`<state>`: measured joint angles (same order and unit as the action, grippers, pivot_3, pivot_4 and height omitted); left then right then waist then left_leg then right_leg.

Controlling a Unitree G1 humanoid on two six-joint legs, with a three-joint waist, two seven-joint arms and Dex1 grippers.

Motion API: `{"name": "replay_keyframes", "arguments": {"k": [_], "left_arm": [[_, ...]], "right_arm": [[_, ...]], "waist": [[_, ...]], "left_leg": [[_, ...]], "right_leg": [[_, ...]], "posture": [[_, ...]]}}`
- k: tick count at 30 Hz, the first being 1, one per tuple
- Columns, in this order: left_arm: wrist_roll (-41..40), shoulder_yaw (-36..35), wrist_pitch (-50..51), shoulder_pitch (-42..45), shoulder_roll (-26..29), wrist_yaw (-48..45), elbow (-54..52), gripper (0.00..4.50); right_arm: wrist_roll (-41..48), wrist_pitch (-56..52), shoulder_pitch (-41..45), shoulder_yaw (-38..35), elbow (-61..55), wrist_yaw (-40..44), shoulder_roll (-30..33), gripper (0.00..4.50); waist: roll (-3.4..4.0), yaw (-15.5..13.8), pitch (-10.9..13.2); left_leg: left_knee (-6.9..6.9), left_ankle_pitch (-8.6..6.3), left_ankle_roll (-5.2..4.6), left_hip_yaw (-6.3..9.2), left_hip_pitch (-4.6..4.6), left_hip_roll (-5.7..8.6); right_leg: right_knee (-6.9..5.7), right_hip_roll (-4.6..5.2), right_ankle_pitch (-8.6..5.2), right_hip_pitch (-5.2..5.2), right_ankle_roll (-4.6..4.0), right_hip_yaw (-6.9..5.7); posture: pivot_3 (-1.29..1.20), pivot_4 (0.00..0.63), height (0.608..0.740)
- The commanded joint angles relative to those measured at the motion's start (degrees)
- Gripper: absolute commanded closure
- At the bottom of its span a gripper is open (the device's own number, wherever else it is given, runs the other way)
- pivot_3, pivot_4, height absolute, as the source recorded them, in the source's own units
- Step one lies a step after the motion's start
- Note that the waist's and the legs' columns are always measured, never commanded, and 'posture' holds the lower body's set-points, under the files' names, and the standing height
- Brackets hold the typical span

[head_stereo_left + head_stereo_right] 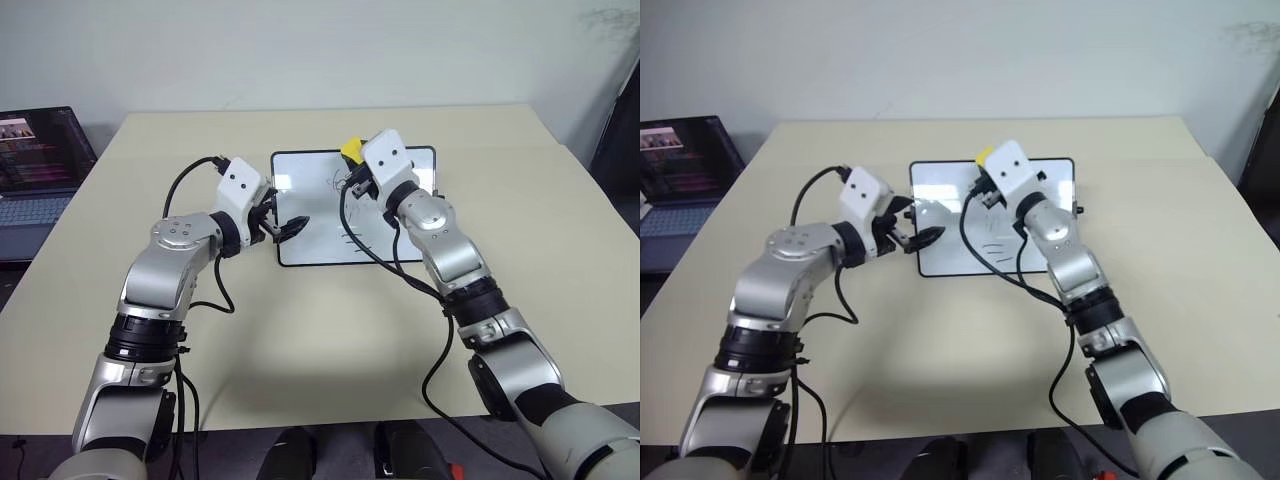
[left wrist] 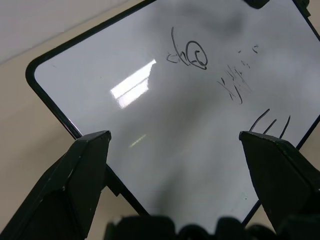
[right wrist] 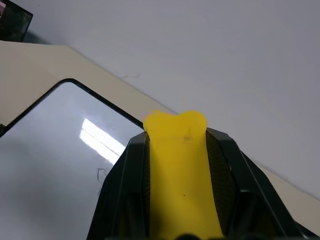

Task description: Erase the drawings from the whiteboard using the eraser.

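Pale beige tabletop (image 1: 300,340) stretches out toward a plain light wall, and an open laptop (image 1: 40,165) sits off past its left edge. On the tabletop lies the whiteboard (image 1: 310,240), flat, its long axis running side to side across the robot's front, black frame and rounded corners showing.

The left gripper (image 1: 285,228) hangs just over the whiteboard's near left part, pointing inward toward the right gripper. Its two black fingers (image 2: 75,175) stand wide apart, with nothing between them; in the left wrist view the glossy white surface lies just ahead of them. The drawings (image 2: 220,75) sit beyond that gripper, toward the board's right half: a loop with a scribble, a patch of squiggles next to it, and three short parallel strokes close to the near edge.

The right gripper (image 3: 175,135) is clamped on the eraser (image 3: 176,165), its fingers pressed against the two long sides. The eraser's long axis runs along the fingers, and its yellow end juts out past the fingertips, pointing away from the robot toward the wall. From the head cameras this gripper is raised above the whiteboard's far right part, over the drawings; whether the eraser touches the board cannot be told.
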<state>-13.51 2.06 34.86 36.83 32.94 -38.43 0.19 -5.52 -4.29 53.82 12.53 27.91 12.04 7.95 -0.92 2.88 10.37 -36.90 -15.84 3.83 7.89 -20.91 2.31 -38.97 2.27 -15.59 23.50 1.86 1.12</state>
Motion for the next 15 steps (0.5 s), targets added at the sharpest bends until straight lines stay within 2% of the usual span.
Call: {"name": "replay_keyframes", "arguments": {"k": [1, 5, 15], "left_arm": [[-0.1, -0.6, 0.0, 0.7, 0.7, -0.7, -1.8, 0.00], [0.4, -0.5, -0.4, 0.7, 0.6, -0.8, -1.4, 0.00], [1.5, -1.2, -0.7, -0.1, 0.5, 0.4, 0.1, 0.00]], "right_arm": [[-0.8, 3.9, 3.7, -1.3, 5.6, -1.8, -1.6, 3.27], [-0.5, 4.7, 5.4, -1.8, 11.6, -2.0, -3.2, 3.27], [-2.1, 5.6, 6.3, 0.0, 15.6, 0.1, -6.6, 3.27]], "waist": [[0.00, 0.3, 0.0], [0.00, 0.5, 0.0], [0.01, 0.9, 0.0]], "left_leg": [[0.00, 0.00, 0.00, -0.01, 0.00, 0.00], [0.01, 0.00, 0.00, -0.01, 0.00, -0.01], [0.00, 0.00, -0.01, -0.03, 0.04, -0.05]], "right_leg": [[0.00, 0.00, 0.00, 0.01, 0.00, 0.01], [-0.02, -0.01, 0.01, 0.03, -0.01, 0.02], [-0.08, -0.03, 0.06, 0.03, -0.08, 0.05]], "posture": [[0.00, 0.150, 0.740], [0.00, 0.150, 0.740], [0.00, 0.150, 0.740]]}}
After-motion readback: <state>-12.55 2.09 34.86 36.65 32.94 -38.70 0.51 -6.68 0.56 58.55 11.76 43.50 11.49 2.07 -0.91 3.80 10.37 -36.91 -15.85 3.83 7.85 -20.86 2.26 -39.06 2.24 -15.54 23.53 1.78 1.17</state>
